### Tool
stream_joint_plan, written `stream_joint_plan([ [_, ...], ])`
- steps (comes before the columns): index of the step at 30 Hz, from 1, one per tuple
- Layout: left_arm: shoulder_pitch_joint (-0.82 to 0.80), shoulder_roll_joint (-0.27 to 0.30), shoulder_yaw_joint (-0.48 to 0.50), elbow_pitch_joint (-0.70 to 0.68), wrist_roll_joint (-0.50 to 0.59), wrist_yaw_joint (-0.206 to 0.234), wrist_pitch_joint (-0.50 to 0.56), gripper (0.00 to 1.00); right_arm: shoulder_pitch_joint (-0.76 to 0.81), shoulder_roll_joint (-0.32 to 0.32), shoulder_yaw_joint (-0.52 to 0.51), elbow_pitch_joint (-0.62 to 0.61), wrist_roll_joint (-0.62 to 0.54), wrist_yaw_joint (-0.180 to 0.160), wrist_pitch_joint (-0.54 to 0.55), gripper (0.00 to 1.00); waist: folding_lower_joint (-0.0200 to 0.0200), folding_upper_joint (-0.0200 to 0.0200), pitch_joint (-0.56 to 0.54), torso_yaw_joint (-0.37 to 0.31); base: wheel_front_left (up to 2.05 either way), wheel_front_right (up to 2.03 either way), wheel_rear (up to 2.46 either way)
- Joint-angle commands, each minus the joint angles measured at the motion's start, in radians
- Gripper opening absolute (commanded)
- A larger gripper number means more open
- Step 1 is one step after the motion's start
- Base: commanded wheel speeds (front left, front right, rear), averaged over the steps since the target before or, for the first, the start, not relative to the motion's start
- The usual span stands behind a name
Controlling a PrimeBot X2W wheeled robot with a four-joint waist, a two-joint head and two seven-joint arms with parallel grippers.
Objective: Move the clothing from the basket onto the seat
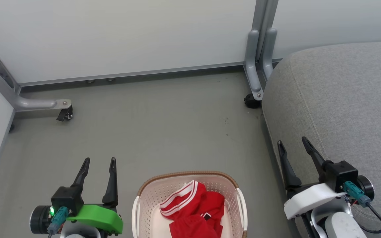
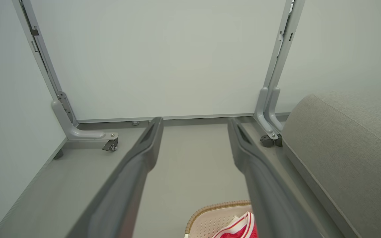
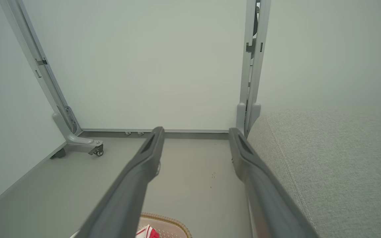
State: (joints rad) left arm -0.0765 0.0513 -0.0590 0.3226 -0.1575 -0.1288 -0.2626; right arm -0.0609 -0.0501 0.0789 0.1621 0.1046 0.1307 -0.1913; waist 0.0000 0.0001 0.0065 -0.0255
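We see the grey seat (image 1: 342,99) at right and the basket (image 1: 164,180) on the floor (image 1: 160,125) just left of it, with the red clothing (image 1: 197,211) bunched inside the basket. Left hand (image 1: 99,160) and right hand (image 1: 292,140) flank the basket, both released, fingers spread, grasping nothing.

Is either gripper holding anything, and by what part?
Nothing is held. Left gripper and right gripper are open and empty; the clothing lies in the basket.
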Motion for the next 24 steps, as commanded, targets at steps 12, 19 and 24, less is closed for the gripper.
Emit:
stream_joint_plan([
  [12, 0.004, 0.000, 0.010, 0.010, 0.006, 0.006, -0.003, 1.00, 0.009, -0.002, -0.002, -0.003, 0.003, 0.000, 0.004, 1.00, 0.0000, -0.0001, 0.002, -0.006, 0.00, 0.00, 0.00],
  [19, -0.057, 0.000, -0.077, 0.071, -0.010, 0.032, -0.002, 1.00, -0.025, -0.002, -0.002, -0.026, -0.003, 0.000, 0.011, 1.00, 0.0000, -0.0001, 0.048, -0.021, 0.00, 0.00, 0.00],
  [24, -0.129, 0.001, -0.184, 0.159, -0.048, 0.061, -0.002, 1.00, -0.057, -0.002, 0.003, -0.045, -0.006, 0.000, 0.004, 1.00, 0.0000, -0.0001, 0.115, -0.040, 0.00, 0.00, 0.00],
])
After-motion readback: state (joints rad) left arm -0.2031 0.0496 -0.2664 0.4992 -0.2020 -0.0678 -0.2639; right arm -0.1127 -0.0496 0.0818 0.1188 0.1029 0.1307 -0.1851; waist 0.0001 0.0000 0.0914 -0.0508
